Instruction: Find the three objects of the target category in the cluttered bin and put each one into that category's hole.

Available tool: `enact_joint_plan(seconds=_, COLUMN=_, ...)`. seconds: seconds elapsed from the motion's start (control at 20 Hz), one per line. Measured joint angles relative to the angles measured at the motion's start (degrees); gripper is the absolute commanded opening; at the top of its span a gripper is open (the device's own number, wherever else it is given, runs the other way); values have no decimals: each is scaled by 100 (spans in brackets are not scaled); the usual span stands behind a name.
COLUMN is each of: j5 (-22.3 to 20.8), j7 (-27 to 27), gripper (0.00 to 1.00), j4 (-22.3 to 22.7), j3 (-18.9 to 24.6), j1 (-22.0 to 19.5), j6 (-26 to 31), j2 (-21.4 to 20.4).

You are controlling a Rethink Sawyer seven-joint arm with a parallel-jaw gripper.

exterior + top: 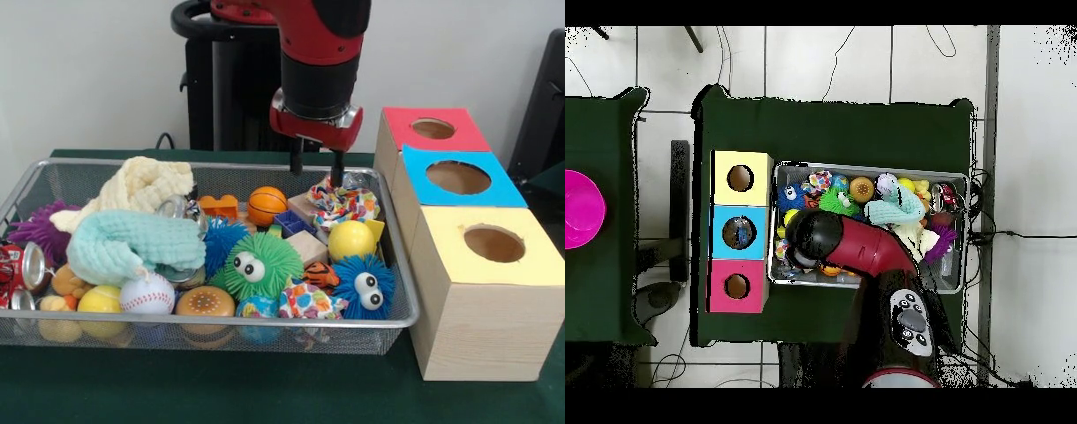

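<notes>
Reaching straight down over bin point(402, 291) far right; gripper point(316, 165) fingers spread, empty, above patterned cloth point(344, 205). No legible writing.

bin point(402, 291): wire mesh metal | boxes point(481, 327): pale raw wood | towel point(132, 243): soft cloth

The tabletop point(265, 393) is dark green. Beside the silvery wire bin point(388, 265) stand pale wooden boxes topped red point(433, 130), blue point(456, 177) and yellow point(492, 245). Inside the bin: a green fuzzy ball point(256, 265), a blue one point(364, 284), an orange basketball point(266, 205), a white red-stitched baseball point(146, 294), a mint cloth point(132, 243) and a cream one point(137, 187)
</notes>
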Motion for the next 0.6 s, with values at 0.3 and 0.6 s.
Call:
enact_joint_plan(seconds=0.3, j5=124, j7=0, gripper=100, j4=231, j3=225, j1=-127, j6=-85, j2=58)
enact_joint_plan(seconds=0.6, j5=145, j7=0, gripper=100, j4=444, j3=461, j1=-317, j6=-721, j2=280)
